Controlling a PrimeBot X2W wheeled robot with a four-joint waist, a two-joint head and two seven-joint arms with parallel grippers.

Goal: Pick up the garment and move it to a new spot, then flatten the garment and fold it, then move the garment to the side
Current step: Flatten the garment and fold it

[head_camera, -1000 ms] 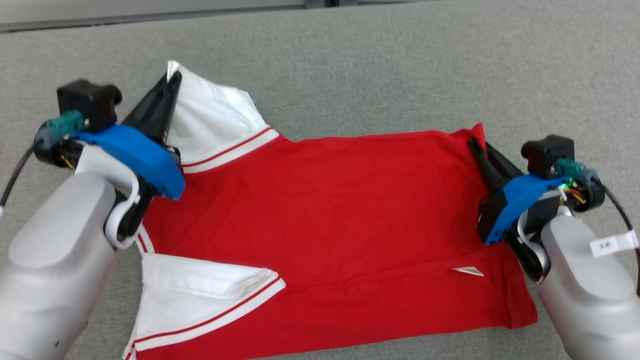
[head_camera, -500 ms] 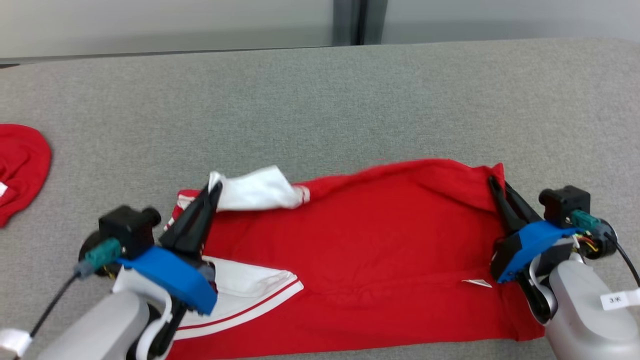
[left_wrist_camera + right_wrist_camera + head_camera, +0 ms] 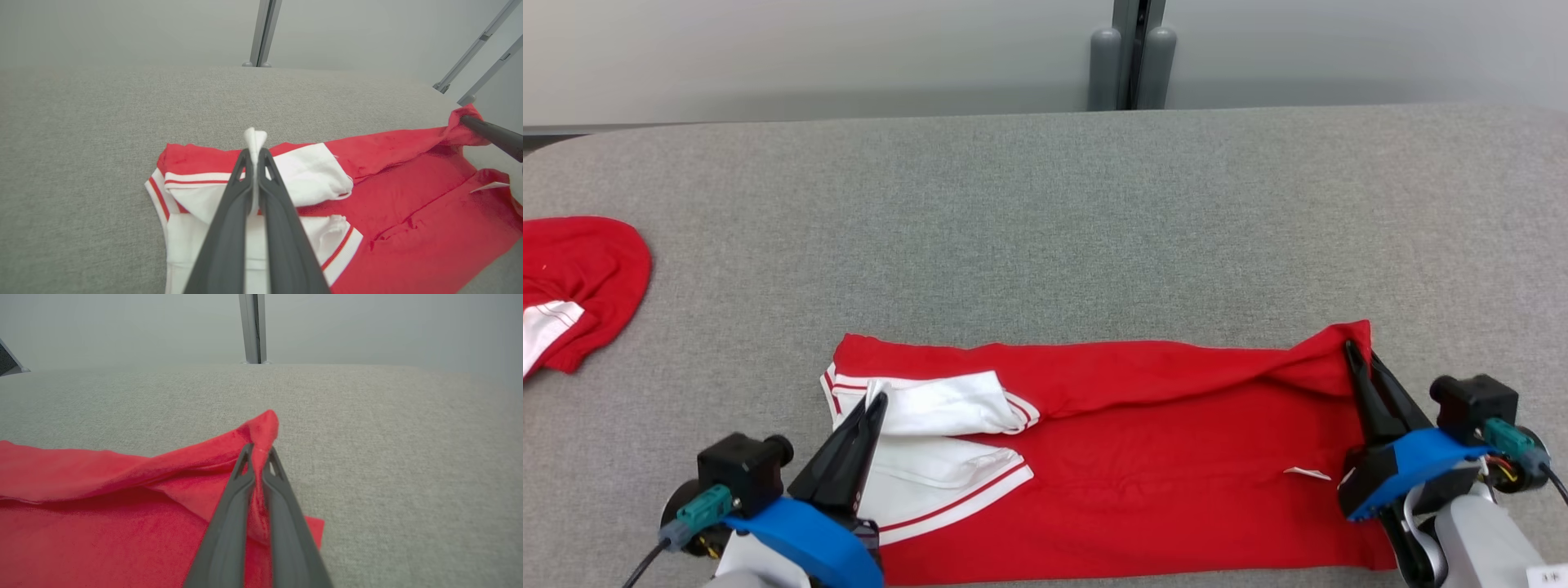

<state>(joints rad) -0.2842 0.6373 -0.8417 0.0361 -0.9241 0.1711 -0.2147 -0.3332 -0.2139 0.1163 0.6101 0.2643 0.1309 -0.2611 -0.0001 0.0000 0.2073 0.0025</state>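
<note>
The garment [image 3: 1143, 457] is a red shirt with white, red-striped sleeves, lying near the front edge of the grey table [image 3: 1045, 220], its far half drawn over toward me. My left gripper [image 3: 879, 398] is shut on a white sleeve corner [image 3: 255, 136], held just above the lower sleeve. My right gripper [image 3: 1352, 346] is shut on a red hem corner [image 3: 265, 424], lifted a little off the cloth. In the left wrist view the garment [image 3: 408, 196] spreads to the right, where the right gripper's dark fingers [image 3: 494, 136] pinch the raised corner.
Another red garment [image 3: 580, 282] with a white striped patch lies at the table's left edge. A grey post [image 3: 1131, 57] stands behind the table against a pale wall. A small white label [image 3: 1307, 473] sticks out of the red cloth near my right gripper.
Both grippers have pulled the garment's far edge toward me, folding it over the near half. The head view has also tilted up, bringing in the table's far edge and the other red garment.
</note>
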